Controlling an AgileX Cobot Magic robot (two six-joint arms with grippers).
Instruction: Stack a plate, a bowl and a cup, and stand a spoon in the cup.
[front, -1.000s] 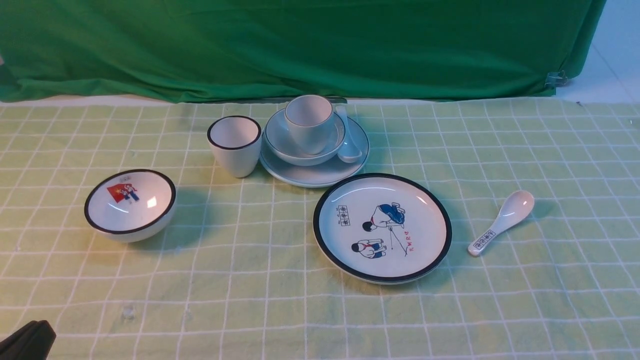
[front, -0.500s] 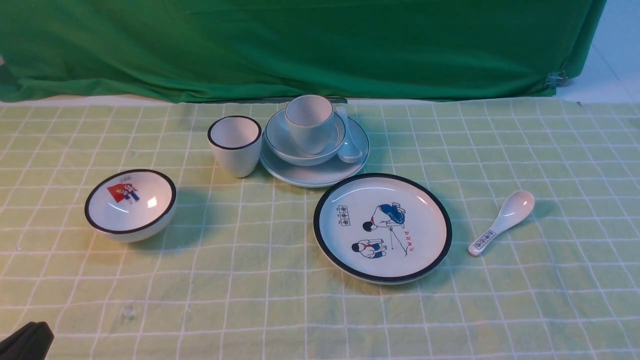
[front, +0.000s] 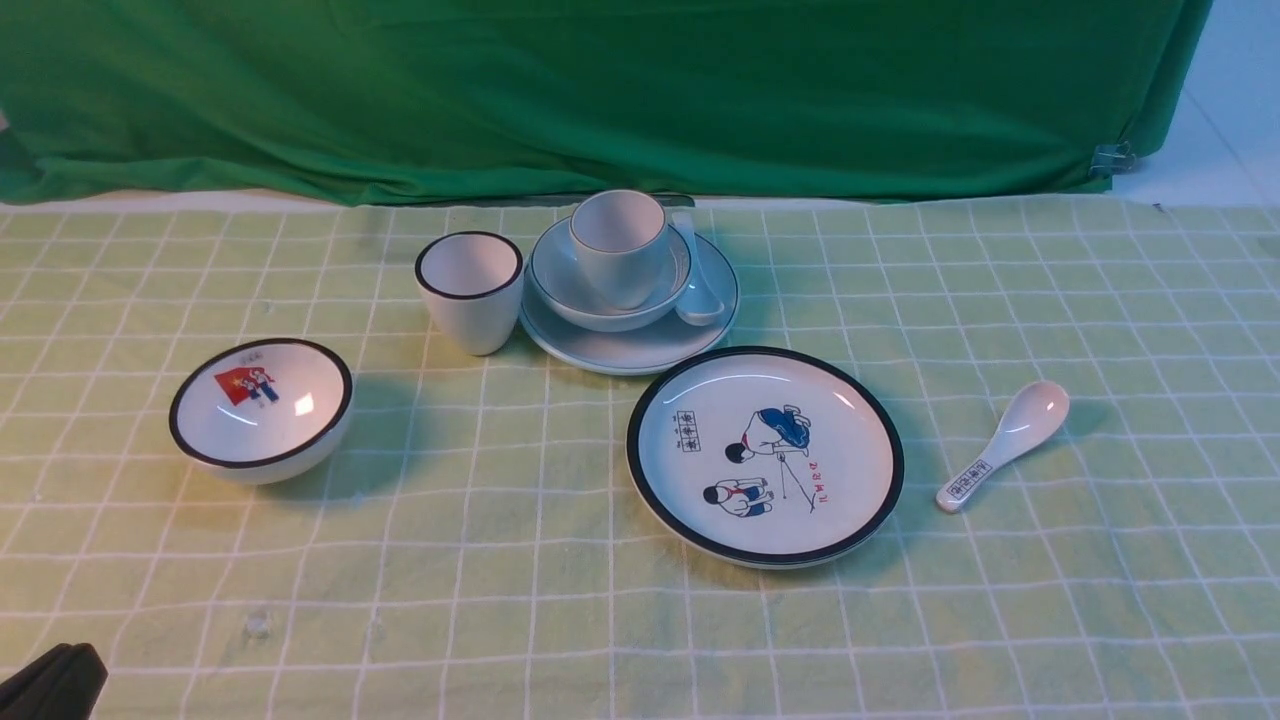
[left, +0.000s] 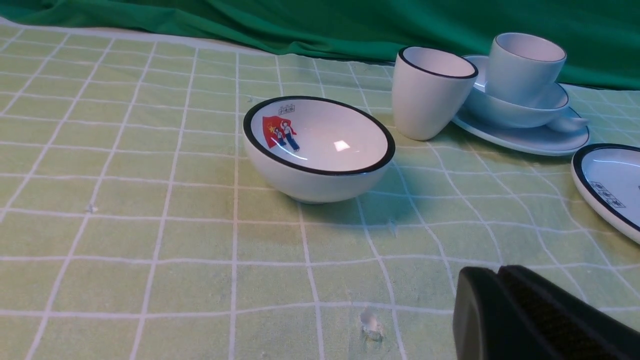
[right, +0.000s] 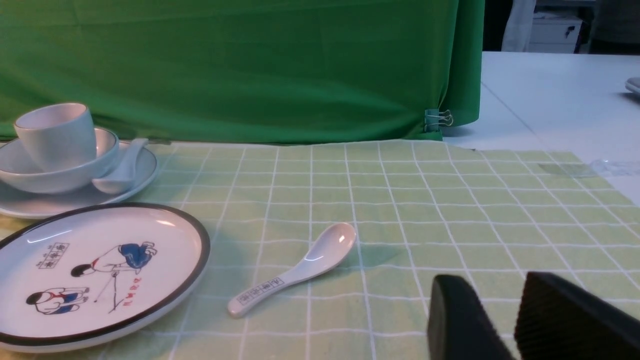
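The plain plate (front: 628, 345) sat at the far middle of the checked cloth (front: 500, 560), carrying the plain bowl (front: 610, 300) with the plain cup (front: 620, 245) inside. The plain spoon (front: 697, 295) lay on that plate beside the bowl, not in the cup, so standing it up seemingly remained. The left gripper (left: 500, 274) was clenched empty; the right gripper (right: 515, 295) stood slightly parted, empty. A printed spoon (front: 1003, 444), well right of the plate, carried unreadable characters.

Glossy glazed white cup (front: 619, 246), bowl (front: 610, 290), plate (front: 630, 340), matt woven-looking tablecloth (front: 500, 560), perhaps cotton
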